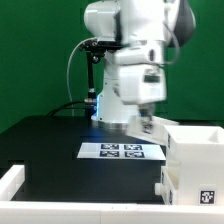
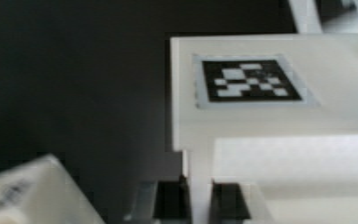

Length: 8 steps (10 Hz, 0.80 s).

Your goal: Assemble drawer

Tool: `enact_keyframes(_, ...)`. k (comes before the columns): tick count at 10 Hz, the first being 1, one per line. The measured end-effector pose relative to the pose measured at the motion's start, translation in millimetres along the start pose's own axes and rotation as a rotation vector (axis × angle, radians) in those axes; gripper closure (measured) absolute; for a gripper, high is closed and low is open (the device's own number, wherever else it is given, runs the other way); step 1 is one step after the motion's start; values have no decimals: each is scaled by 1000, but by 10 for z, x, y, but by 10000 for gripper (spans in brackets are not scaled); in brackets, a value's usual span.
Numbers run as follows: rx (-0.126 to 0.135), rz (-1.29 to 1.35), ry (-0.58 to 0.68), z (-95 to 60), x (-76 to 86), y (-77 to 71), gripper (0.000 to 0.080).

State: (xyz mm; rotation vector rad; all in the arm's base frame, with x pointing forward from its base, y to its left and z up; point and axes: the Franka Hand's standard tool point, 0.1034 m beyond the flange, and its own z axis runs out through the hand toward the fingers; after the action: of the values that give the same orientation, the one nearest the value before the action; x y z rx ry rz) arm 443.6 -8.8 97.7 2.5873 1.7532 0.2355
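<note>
My gripper [image 1: 149,124] hangs at the left top edge of the white boxes on the exterior view's right. In the wrist view the gripper [image 2: 199,205] is shut on a thin upright white wall [image 2: 199,170], with a dark finger [image 2: 171,203] on each side of it. That wall looks like the side of the drawer [image 1: 195,137], a shallow open-top piece held in the air beside the large white box [image 1: 190,178]. A white face with a black-and-white tag [image 2: 252,82] lies just beyond the fingers. Where drawer ends and box begins is hard to tell.
The marker board [image 1: 122,151] lies on the black table left of the large box, below the gripper. A white rail [image 1: 12,183] runs along the table's front left. A white tagged piece [image 2: 16,195] shows at the wrist view's edge.
</note>
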Motion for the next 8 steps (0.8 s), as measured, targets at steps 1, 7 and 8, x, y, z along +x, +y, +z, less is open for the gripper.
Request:
enact_keyframes(1, 14, 1, 7, -25, -126, 270, 763)
enact_keyframes(7, 72, -33, 35, 270, -167, 465, 763)
enact_keyframes(8, 115, -90, 49, 399, -296, 662, 763)
